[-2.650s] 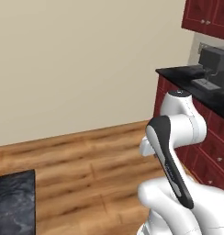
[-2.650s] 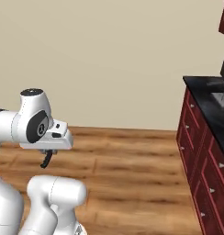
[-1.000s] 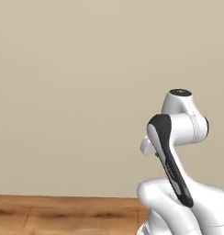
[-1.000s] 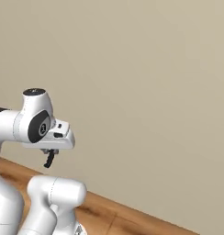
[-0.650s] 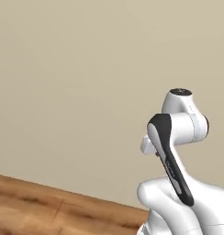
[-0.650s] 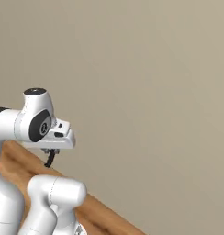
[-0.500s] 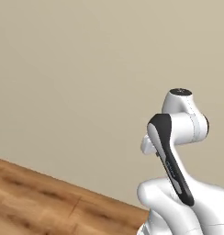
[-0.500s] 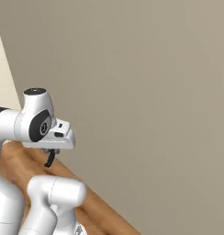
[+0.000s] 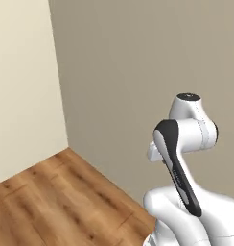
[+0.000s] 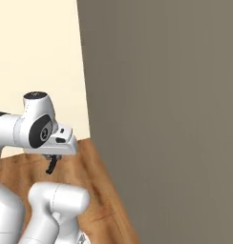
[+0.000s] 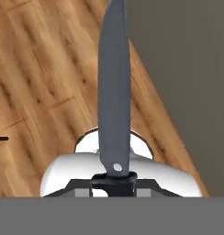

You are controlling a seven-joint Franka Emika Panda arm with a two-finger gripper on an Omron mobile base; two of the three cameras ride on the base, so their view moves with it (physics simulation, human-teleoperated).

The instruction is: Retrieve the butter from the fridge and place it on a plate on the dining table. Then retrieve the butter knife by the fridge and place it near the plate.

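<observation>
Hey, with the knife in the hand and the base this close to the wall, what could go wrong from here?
The knife is pinched at one end only, its long blade sticking out past the hand, so it may pivot or slip. The wall is near, so a swing might knock the blade against it.

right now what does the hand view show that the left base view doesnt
Hand view alone: the butter knife, its grey blade running up the picture from the shut gripper that clamps its end, seen over the floorboards. Left base view alone: the arm's white links with the dark joint, and the room corner where a cream wall meets a grey-beige one. Both share the wooden floor and the grey-beige wall.
</observation>
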